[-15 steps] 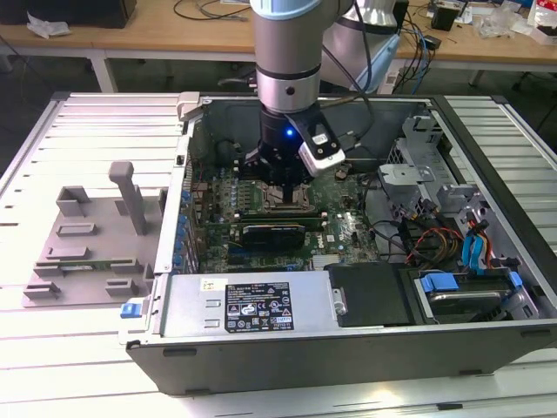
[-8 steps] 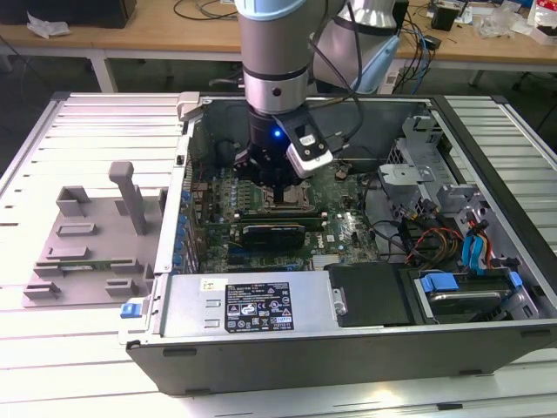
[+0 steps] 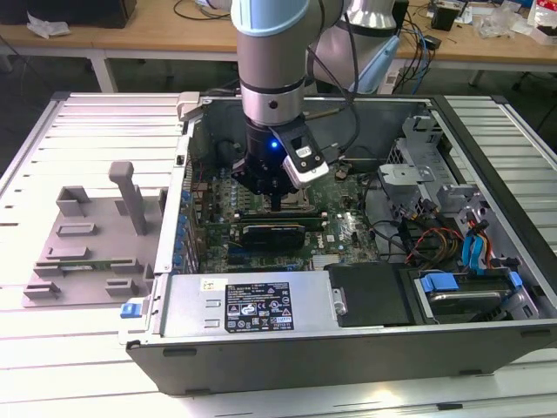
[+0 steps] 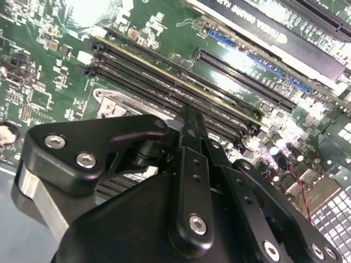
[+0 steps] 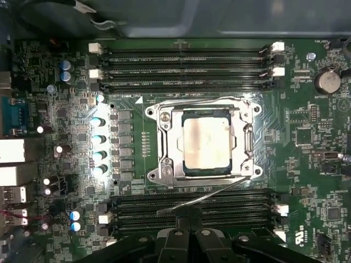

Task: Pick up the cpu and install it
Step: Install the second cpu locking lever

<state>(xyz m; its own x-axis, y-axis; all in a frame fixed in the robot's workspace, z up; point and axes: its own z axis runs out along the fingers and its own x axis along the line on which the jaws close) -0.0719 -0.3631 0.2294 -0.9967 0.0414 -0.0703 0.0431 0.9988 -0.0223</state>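
Jaws closed together, gripping nothing: your black two-finger gripper (image 5: 189,227) hangs just beside the socket, over the black memory slots (image 5: 192,207). Note the small flat square cpu with its pale silvery top plate (image 5: 205,143), seated flat inside the square metal socket frame (image 5: 164,143) on the green motherboard (image 5: 323,181). Its retention lever (image 5: 208,195) stands loose, so the frame appears unlatched.

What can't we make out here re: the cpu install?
- First wrist view: the cpu lies in the socket frame, but the straight-down angle hides whether it sits flush. The gripper is cut off by the picture's edge.
- Exterior view: the gripper covers the socket frame, hiding what is under it.
- Second wrist view: the gripper's body blocks most of the socket frame.
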